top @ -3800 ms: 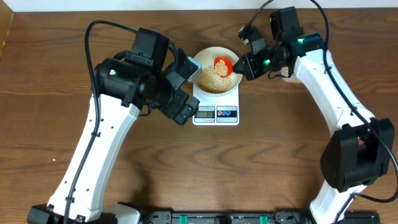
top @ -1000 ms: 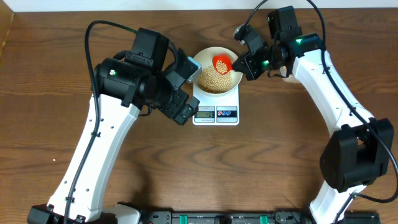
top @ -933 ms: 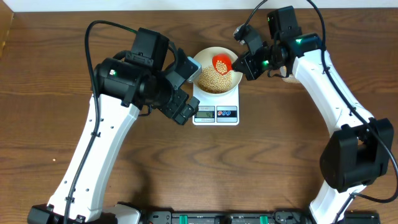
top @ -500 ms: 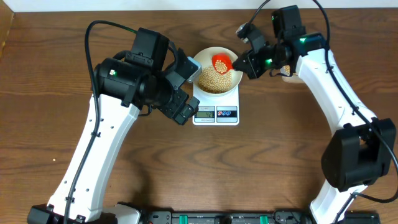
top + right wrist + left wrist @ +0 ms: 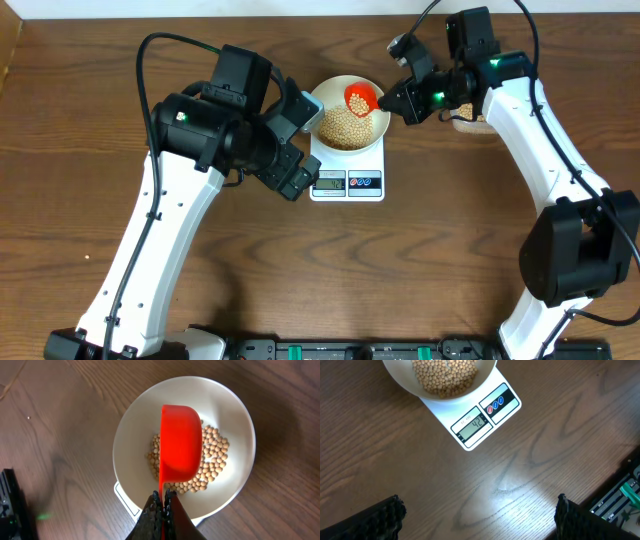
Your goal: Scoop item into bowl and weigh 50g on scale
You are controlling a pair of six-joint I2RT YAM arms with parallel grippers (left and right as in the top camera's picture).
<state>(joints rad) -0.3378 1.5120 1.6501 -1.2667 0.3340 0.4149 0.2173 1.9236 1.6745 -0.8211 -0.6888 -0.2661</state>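
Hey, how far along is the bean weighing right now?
Done: the bowl sits on the scale with a pile of beans in it, and the display appears to read 42. In hand: the right end effector grips the red scoop over the bowl. Left: a few more beans to bring the reading up to 50.

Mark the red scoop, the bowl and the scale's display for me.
red scoop (image 5: 181, 442), right wrist view, middle of its cup.
bowl (image 5: 134, 435), right wrist view, bare inner wall.
scale display (image 5: 476, 423), left wrist view, middle of the LCD.
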